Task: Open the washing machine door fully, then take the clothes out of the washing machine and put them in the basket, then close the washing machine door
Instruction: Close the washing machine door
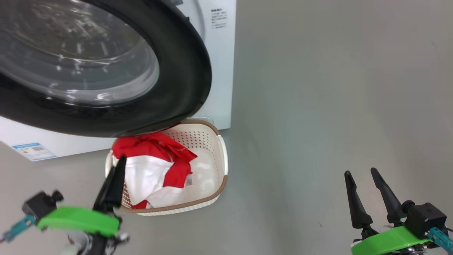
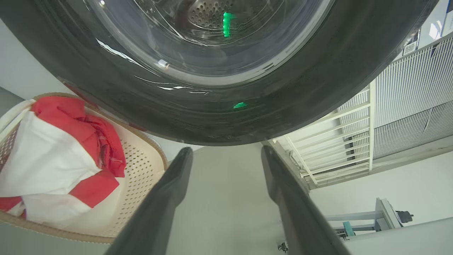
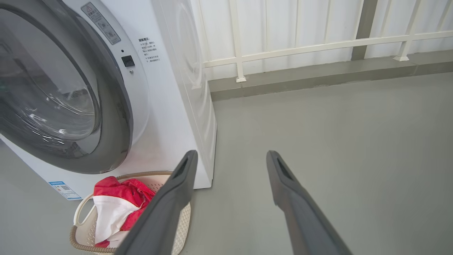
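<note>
Clothes (image 1: 155, 166) in a red-and-white heap inside the basket (image 1: 223, 166), toward its left end. Basket on the floor (image 1: 318, 106) just beside the washing machine (image 1: 219, 53), tucked under the swung-out washing machine door (image 1: 191, 71), likely parked there for a short drop from the drum. Left hand (image 2: 226, 150) near the basket's left edge, fingers apart, nothing between them, pointed up at the door's black rim; well placed, by the look of it, for pushing that door shut. Right hand (image 1: 361, 172) well off to the right over bare floor, fingers likewise apart and empty, probably kept clear of the door's swing. Drum interior showing only in small part through the door's glass, so no telling about anything left inside; otherwise only the closing to do.
</note>
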Available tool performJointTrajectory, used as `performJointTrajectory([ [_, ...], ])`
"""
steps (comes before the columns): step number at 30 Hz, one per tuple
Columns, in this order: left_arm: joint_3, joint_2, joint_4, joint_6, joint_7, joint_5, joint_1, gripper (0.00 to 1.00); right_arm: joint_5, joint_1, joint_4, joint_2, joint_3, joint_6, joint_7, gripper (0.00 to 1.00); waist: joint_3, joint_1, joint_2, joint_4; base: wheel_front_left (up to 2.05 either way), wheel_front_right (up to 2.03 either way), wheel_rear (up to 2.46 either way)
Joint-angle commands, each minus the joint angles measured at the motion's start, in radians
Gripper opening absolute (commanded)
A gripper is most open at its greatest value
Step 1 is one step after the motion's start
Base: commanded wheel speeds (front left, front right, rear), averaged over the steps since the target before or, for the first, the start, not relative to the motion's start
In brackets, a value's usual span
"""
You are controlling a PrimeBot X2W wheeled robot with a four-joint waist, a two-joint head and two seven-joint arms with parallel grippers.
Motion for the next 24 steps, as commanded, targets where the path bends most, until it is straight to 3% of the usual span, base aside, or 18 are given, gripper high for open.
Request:
performJointTrajectory([
  [1, 0.018, 0.045, -0.02, -0.006, -0.017, 0.024, 0.017, 1.0, -0.008, -0.001, -0.021, -0.013, 0.013, 0.007, -0.006, 1.0, -0.022, 0.0, 0.0, 0.022, 0.0, 0.0, 0.0],
  [8, 0.058, 0.06, -0.011, -0.006, -0.033, 0.126, 0.119, 1.0, -0.016, 0.022, -0.019, -0.013, -0.001, 0.007, -0.006, 1.0, -0.048, 0.0, 0.0, 0.044, 0.0, 0.0, 0.0],
  [18, 0.22, 0.001, -0.065, -0.006, -0.034, 0.463, 0.237, 1.0, -0.013, 0.044, -0.012, -0.026, -0.012, 0.007, -0.006, 1.0, -0.08, 0.0, 0.0, 0.059, 0.0, 0.0, 0.0],
  [24, 0.326, -0.049, -0.136, -0.006, -0.034, 0.753, 0.311, 1.0, -0.009, 0.054, -0.012, -0.034, -0.019, 0.007, -0.006, 1.0, -0.1, 0.0, 0.0, 0.061, 0.0, 0.0, 0.0],
])
